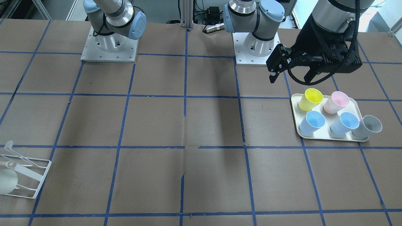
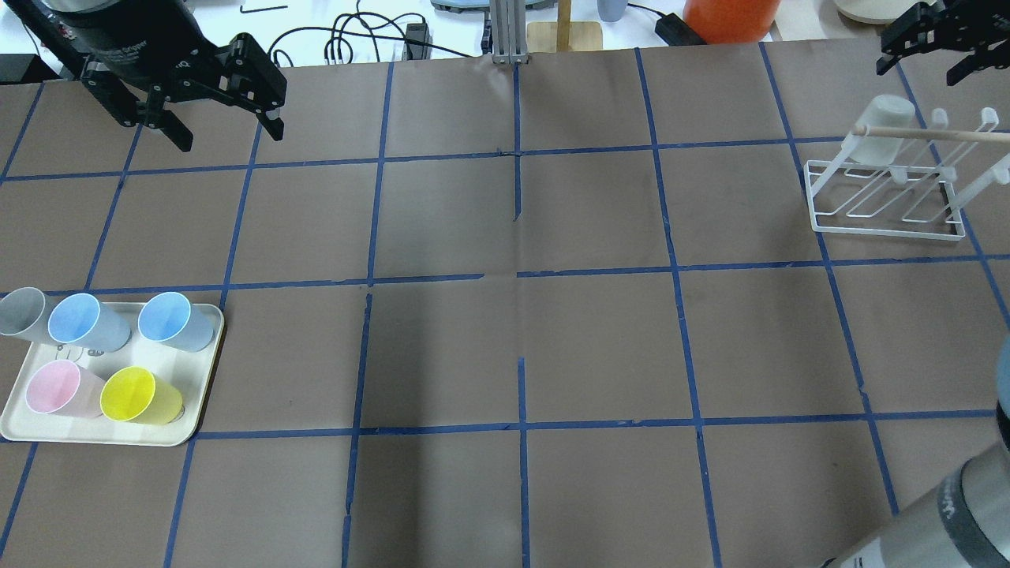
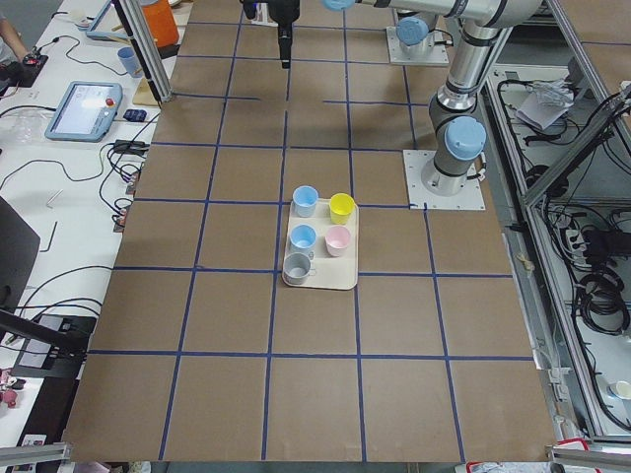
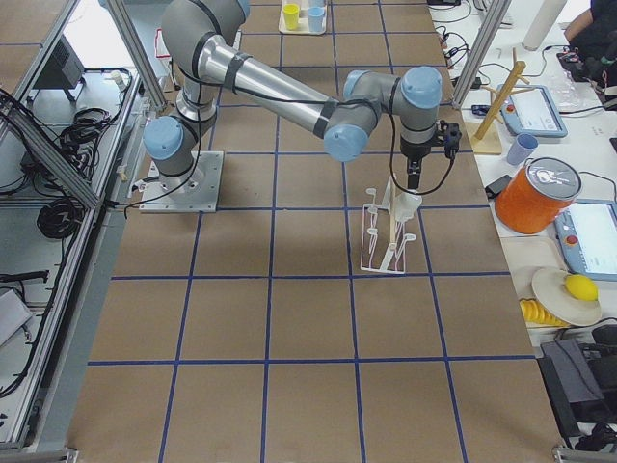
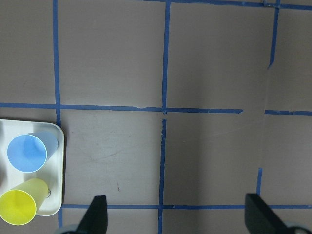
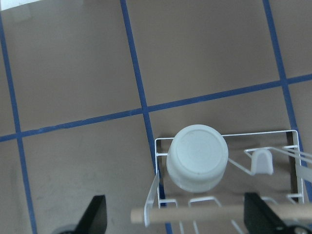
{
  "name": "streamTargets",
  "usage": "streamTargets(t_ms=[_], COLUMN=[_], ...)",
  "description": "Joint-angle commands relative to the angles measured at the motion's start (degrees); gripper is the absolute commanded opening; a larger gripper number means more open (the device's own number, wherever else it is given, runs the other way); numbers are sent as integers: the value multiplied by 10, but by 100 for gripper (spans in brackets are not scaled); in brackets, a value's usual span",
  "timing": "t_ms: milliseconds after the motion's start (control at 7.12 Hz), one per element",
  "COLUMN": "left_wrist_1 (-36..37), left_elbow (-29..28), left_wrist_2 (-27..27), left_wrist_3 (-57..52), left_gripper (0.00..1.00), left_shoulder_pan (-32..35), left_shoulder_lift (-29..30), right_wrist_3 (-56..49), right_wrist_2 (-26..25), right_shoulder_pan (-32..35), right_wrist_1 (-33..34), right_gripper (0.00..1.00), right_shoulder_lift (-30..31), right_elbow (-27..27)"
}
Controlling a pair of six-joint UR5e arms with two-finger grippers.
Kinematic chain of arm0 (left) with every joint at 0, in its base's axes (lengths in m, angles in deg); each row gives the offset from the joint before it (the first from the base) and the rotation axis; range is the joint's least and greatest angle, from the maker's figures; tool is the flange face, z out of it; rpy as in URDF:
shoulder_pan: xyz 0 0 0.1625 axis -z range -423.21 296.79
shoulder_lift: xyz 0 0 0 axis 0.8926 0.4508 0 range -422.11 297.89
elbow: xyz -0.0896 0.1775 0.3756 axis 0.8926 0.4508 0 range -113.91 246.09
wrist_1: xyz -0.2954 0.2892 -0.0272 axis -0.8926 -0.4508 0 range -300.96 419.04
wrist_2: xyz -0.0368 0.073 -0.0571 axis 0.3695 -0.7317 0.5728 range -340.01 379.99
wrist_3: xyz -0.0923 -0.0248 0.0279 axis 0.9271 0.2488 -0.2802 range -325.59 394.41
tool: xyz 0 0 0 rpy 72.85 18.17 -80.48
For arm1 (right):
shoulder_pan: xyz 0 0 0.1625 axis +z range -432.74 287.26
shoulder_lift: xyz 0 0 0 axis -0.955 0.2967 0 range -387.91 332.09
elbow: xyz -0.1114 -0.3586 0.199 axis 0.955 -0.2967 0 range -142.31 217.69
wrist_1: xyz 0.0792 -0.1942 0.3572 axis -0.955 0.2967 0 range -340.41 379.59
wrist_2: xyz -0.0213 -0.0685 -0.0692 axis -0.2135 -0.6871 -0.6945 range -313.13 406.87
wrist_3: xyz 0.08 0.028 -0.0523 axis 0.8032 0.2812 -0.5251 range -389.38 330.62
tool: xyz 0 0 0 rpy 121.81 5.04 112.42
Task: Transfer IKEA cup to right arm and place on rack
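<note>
In the right wrist view, lower centre, the cup (image 6: 197,157) sat inverted on the rack (image 6: 229,135) below the open, empty right gripper (image 6: 178,217). Overhead, upper left, the left gripper (image 2: 230,138) hung open over the tabletop (image 2: 521,331).

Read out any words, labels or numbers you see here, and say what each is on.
Nothing reads clearly.
Left gripper: pale lettering on its black body, too blurred to read.
Right arm: dark lettering on its silver tube, blurred and cut off.
Cups, tray, rack: no print visible.
</note>
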Motion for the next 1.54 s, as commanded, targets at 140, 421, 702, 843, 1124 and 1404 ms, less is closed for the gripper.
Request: streamTargets(t_ms=[140, 421, 702, 843, 1124, 1404], left_wrist_1=[5, 20, 15, 12, 9, 0], left_elbow=[1, 3, 3, 2, -8, 16], left_wrist_2=[-5, -6, -27, -35, -36, -34], left_wrist_3=[-1, -4, -18, -25, -26, -26], left_gripper=[100, 100, 100, 100, 100, 100], left_shoulder_pan=[-1, -1, -1, -1, -1, 2], left_shoulder_lift=[-6, -12, -16, -14, -6, -25], right_wrist_3=[6, 20, 26, 37, 103, 124], right_wrist_2=[-2, -17, -19, -30, -61, -66], right_shoulder_pan=[23, 63, 110, 144, 209, 241], right_wrist_1=[-152, -229, -244, -261, -293, -298], right_gripper=[100, 100, 100, 100, 100, 100], right_shoulder_lift=[111, 167, 229, 237, 249, 250], right_elbow=[6, 25, 72, 80, 83, 117])
